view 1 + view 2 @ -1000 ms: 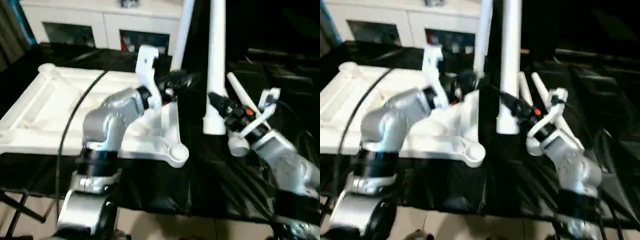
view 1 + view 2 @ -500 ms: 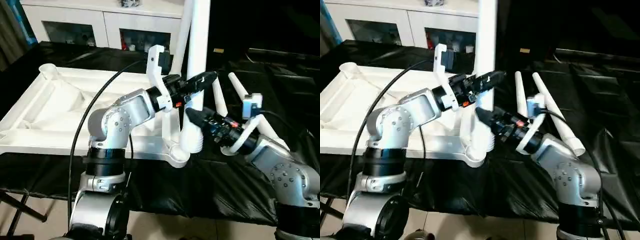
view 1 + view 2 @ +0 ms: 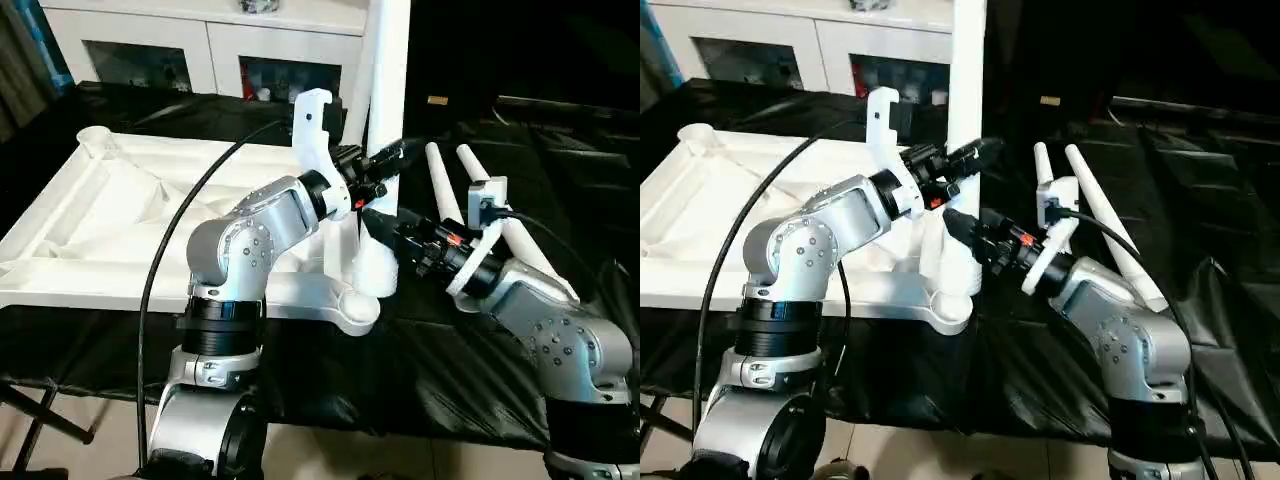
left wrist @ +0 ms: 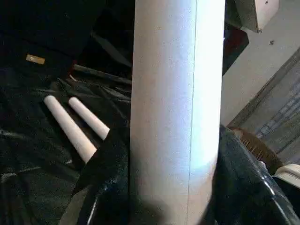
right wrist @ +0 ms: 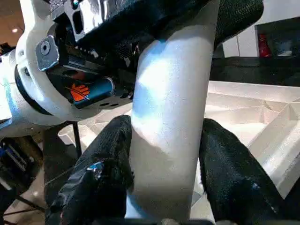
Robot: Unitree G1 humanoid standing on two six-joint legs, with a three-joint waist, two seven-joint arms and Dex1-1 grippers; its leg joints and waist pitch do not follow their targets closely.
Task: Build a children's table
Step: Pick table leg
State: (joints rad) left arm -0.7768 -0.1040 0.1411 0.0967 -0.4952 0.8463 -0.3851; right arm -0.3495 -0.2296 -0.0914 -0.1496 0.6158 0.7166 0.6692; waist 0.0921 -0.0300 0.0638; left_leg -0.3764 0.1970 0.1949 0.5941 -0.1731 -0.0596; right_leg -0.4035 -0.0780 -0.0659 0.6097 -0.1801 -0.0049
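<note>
My left gripper (image 3: 385,160) and my right gripper (image 3: 385,228) both clamp the upright leg (image 3: 385,120), right below left, fingers (image 5: 229,173) pressed against it.

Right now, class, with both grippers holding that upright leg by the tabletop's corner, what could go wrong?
The leg stands beside the corner socket, not in it; pressing down could miss it. The left gripper and right gripper grip close together and could collide. The tall leg could tip over the two spare legs.
</note>
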